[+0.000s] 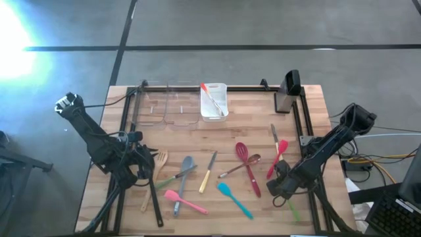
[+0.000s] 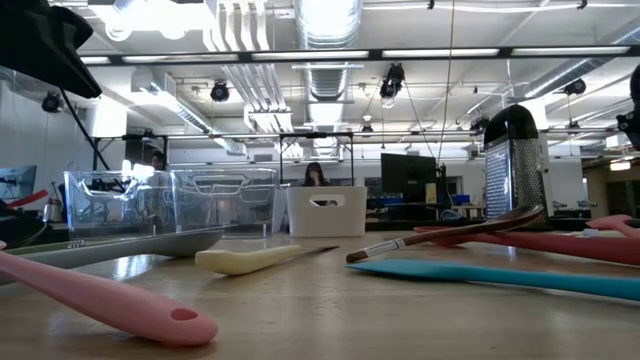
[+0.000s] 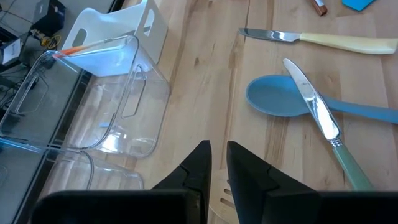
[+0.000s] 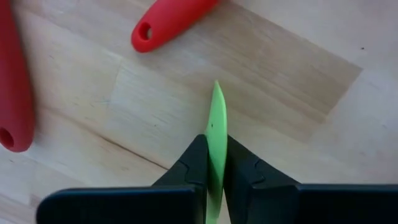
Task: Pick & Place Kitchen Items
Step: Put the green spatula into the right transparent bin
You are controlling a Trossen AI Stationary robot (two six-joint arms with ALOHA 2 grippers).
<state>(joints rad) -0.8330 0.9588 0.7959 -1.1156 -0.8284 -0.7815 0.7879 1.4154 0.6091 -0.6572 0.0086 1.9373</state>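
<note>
Several kitchen items lie flat on the wooden table (image 1: 197,138): a red slotted spoon (image 1: 242,153), a red spatula (image 1: 279,157), a teal spatula (image 1: 234,199), a pink spatula (image 1: 185,201), a grey-blue spoon (image 1: 187,167), a cream-handled knife (image 1: 208,172) and a wooden fork (image 1: 158,166). At the near right my right gripper (image 1: 279,187) points down, shut on a slim green utensil (image 4: 216,124). My left gripper (image 3: 218,155) hangs above the wooden fork at the near left. A narrow gap separates its fingers, with nothing between them. My right gripper pinches the green utensil between its two fingers, a little back from its pointed end (image 4: 216,146). The fingers come from above, pointing down, and lie across it. The pointed end sticks out past the fingers low over the table, and the rest (image 1: 293,212) runs toward the near edge.
A white bin (image 1: 214,102) with an orange-handled utensil in it stands at the far middle, clear bins (image 1: 164,105) to its left. A metal grater (image 1: 288,92) stands at the far right. A black frame (image 1: 131,131) runs along the table's sides.
</note>
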